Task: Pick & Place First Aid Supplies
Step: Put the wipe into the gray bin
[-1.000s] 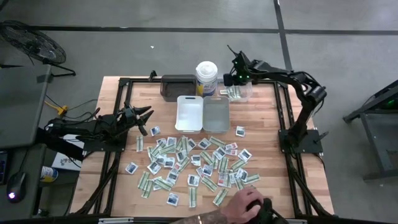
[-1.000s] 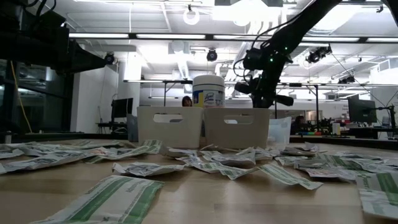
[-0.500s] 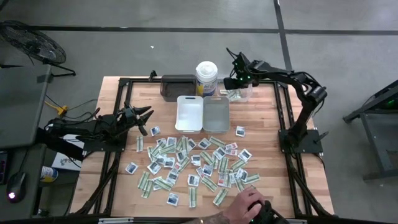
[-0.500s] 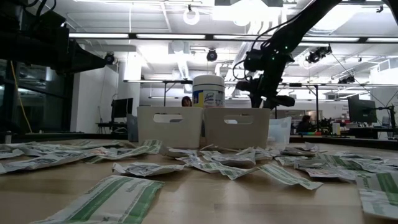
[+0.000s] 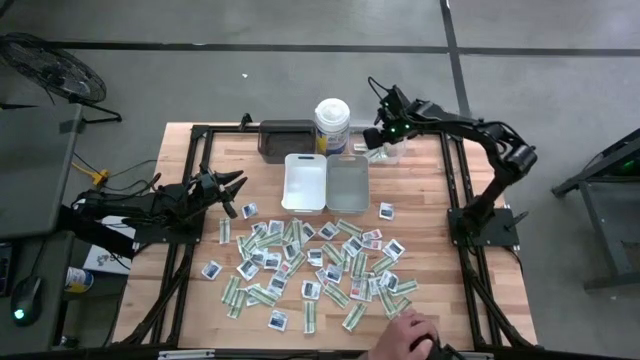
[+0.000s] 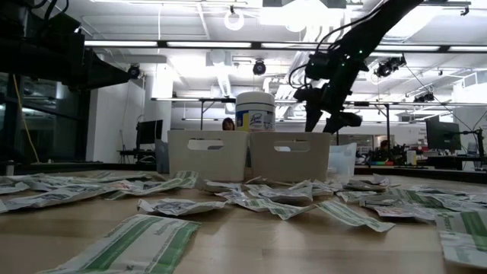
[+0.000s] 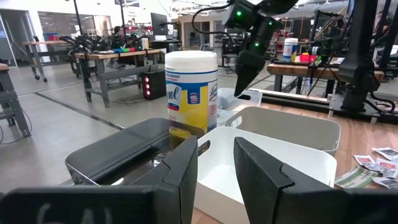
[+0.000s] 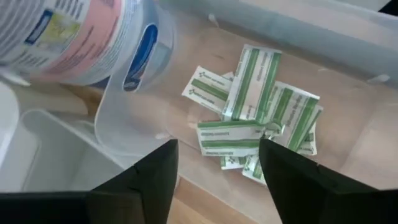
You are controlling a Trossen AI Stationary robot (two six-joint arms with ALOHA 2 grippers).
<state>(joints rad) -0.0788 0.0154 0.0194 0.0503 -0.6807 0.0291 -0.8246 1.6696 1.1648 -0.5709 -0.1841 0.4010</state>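
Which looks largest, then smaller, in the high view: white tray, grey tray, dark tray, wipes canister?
1. White tray.
2. Grey tray, a little narrower than the white one; close, so not a firm ranking.
3. Dark tray.
4. Wipes canister, though it is seen at a slant, so its side counts too.

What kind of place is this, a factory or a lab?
Probably a robotics lab or workshop. Beyond the wooden table with its two arms, the room has a bare concrete floor, workbenches loaded with equipment, and an open ceiling with strip lights.
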